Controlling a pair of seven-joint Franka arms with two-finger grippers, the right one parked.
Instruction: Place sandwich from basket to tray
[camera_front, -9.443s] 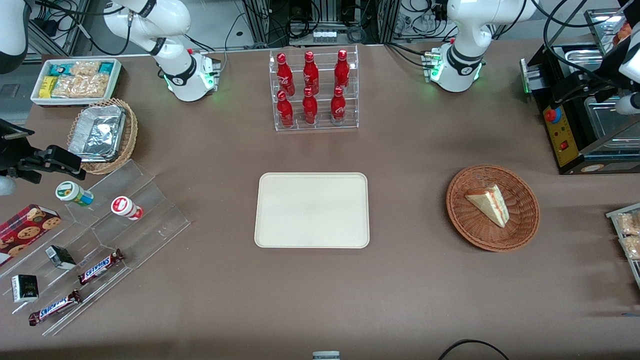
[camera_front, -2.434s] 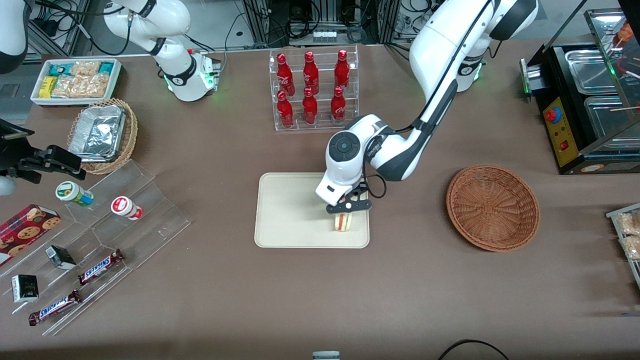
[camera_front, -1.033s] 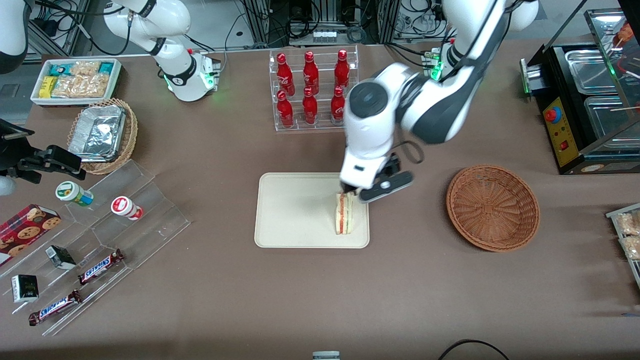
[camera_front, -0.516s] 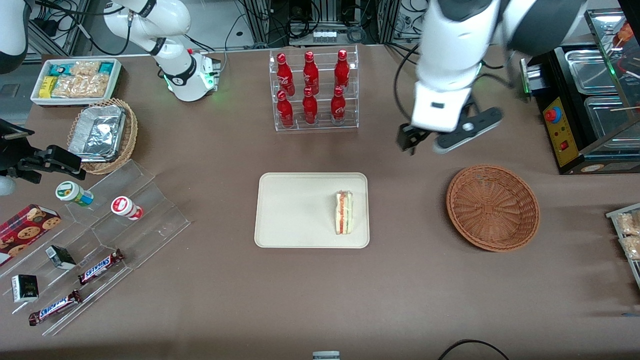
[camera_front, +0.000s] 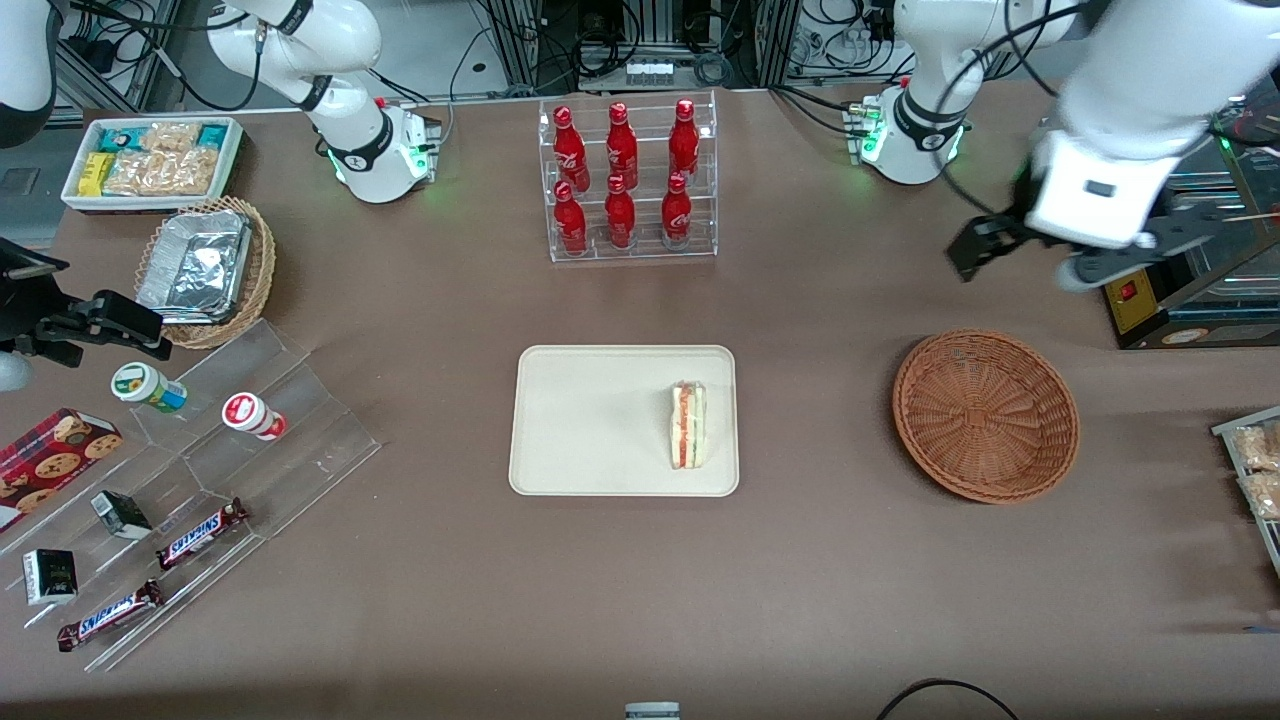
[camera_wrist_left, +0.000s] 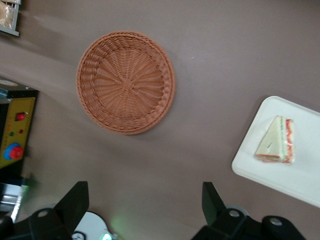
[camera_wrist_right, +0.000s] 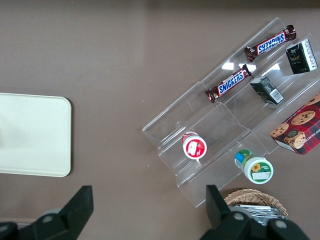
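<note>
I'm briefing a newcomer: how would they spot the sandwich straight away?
Find the cream tray in the table's middle, in front of the bottle rack. The sandwich stands on the tray's basket-side end, the only thing on it. The open gripper hangs well away, above the table.

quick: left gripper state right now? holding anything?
Left gripper: open, holding nothing, raised over bare table, farther from the front camera than the round reddish-brown wicker basket. The triangular white-bread sandwich lies on the cream rectangular tray.
</note>
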